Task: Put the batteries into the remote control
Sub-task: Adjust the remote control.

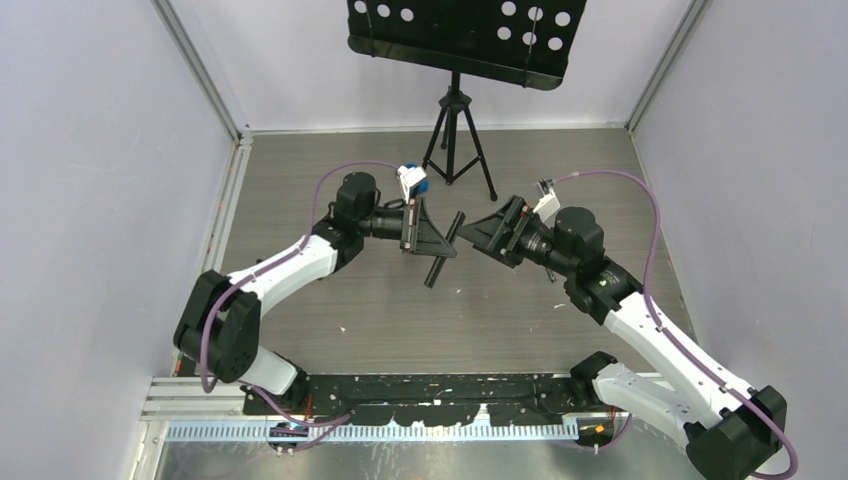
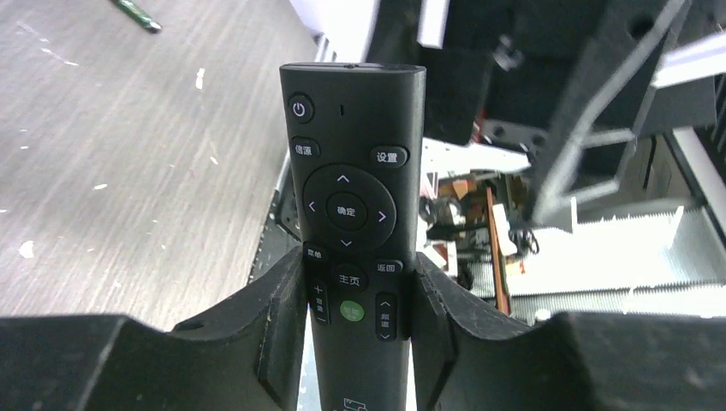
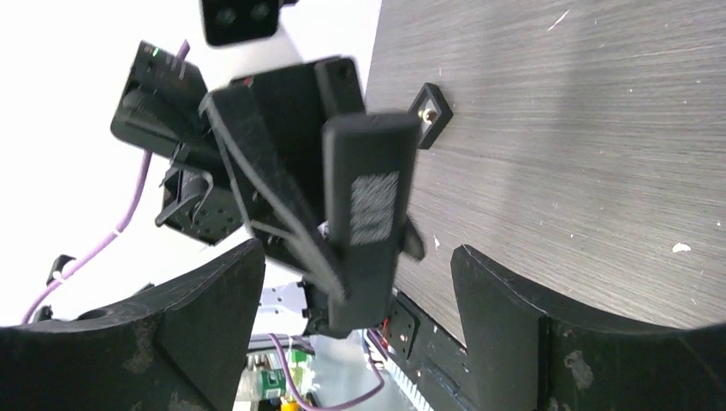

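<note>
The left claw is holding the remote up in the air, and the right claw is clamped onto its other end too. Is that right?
Not quite. The left gripper does hold the remote control up off the table, but the right gripper is not clamped on it. The right wrist view shows its fingers spread wide open.

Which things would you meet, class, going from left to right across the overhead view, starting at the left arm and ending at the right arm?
left arm's white forearm → remote control → right gripper → right arm's white forearm
</note>
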Action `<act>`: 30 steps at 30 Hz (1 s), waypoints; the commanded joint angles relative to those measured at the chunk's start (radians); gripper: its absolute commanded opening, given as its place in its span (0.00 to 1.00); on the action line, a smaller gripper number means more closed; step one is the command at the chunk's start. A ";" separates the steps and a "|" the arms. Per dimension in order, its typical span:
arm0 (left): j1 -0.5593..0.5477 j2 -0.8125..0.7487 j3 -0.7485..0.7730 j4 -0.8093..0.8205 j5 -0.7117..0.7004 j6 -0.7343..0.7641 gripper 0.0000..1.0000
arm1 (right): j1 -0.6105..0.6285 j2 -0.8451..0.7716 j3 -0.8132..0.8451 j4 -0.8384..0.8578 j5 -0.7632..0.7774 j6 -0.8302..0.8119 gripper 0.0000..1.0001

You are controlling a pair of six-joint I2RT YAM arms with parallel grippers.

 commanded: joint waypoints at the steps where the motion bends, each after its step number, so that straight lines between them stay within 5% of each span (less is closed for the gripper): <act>1: -0.003 -0.096 -0.009 0.058 0.156 0.034 0.16 | -0.002 -0.007 0.040 0.067 0.056 0.036 0.85; 11: -0.003 -0.118 -0.028 0.140 0.203 -0.013 0.15 | -0.001 0.015 0.038 0.244 -0.105 0.006 0.84; 21: -0.003 -0.082 -0.070 0.434 0.195 -0.232 0.12 | 0.000 0.032 0.034 0.305 -0.140 0.007 0.84; 30: -0.006 -0.094 -0.120 0.676 -0.222 -0.414 0.10 | 0.022 -0.029 -0.163 0.602 -0.013 0.283 0.85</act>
